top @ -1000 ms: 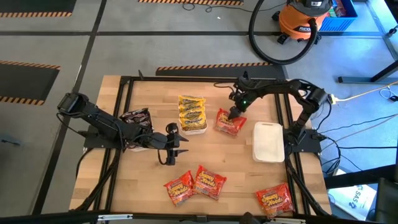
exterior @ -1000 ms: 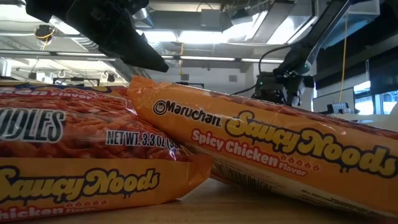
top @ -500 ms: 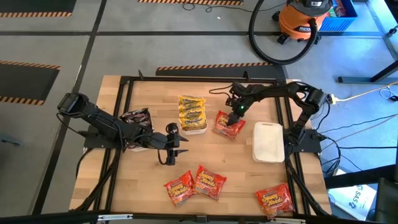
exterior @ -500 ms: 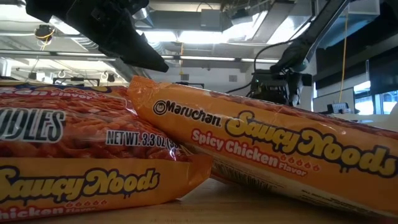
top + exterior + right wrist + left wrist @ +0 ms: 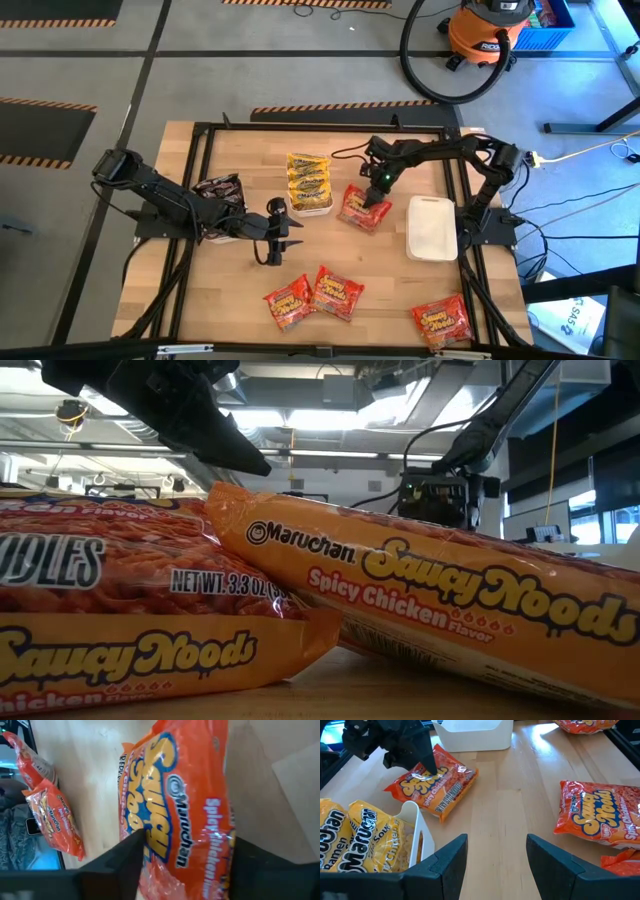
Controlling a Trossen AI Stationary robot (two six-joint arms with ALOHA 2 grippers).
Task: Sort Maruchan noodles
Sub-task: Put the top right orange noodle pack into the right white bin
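A red-orange Maruchan packet (image 5: 362,209) lies flat on the table right of centre, and my right gripper (image 5: 374,192) is shut on it from above. The same packet (image 5: 432,785) shows in the left wrist view under that gripper (image 5: 426,767). My left gripper (image 5: 497,845) hovers open over bare wood left of centre (image 5: 279,233). Yellow packets (image 5: 308,180) fill a white tray (image 5: 415,820). Dark packets (image 5: 218,189) lie beside my left arm. Three more red-orange packets (image 5: 338,292) lie near the front edge. My right gripper has the packet between its two fingers (image 5: 127,857), which pinch part of it from above. It comes down slanting from the table's far right side. The packet lies flat on the wood.
An empty white tray (image 5: 432,228) stands right of the held packet. Two red-orange packets (image 5: 420,600) lie close before the low camera and hide most of the table. Black frame rails (image 5: 465,250) run along the table's sides. Bare wood lies at the table's middle.
My right gripper has swung toward the table's near edge and turned a little over the red-orange packet. The packet has slid slightly toward the left and near edges, staying flat on the table.
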